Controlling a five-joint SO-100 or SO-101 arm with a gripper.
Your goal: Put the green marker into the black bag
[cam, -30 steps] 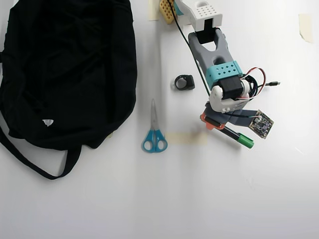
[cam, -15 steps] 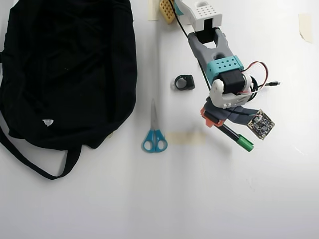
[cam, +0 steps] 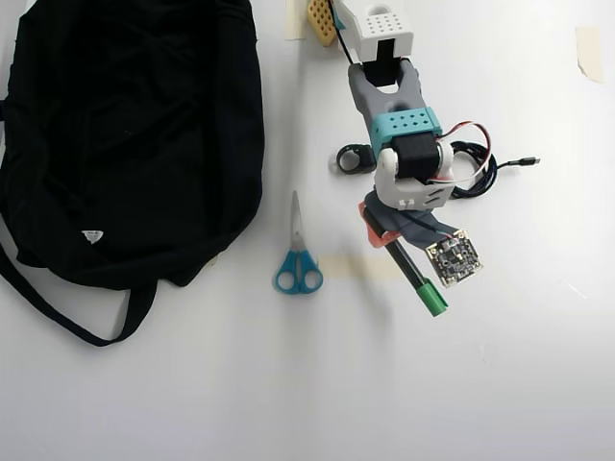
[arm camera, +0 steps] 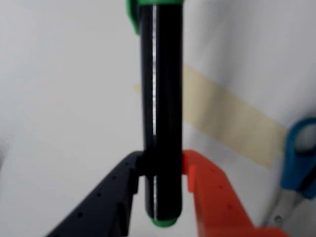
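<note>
The green marker (cam: 415, 281) is a dark-barrelled pen with a green cap, lifted off the white table and pointing down-right in the overhead view. My gripper (cam: 381, 230) is shut on its rear end. In the wrist view the marker (arm camera: 160, 113) stands upright between the black finger (arm camera: 106, 202) and the orange finger (arm camera: 217, 200), gripper (arm camera: 162, 170) clamped near its small green end. The black bag (cam: 125, 134) lies flat at the far left of the overhead view, well apart from the gripper.
Blue-handled scissors (cam: 297, 252) lie between bag and arm, also seen at the wrist view's right edge as scissors (arm camera: 298, 163). A strip of tan tape (cam: 351, 267) sits on the table. A small black ring-shaped part (cam: 352, 158) and a coiled cable (cam: 476, 168) lie near the arm.
The arm has swung left with the marker held in the gripper, so the marker's green cap now points more downward and sits closer to the scissors. The coiled cable is now uncovered.
</note>
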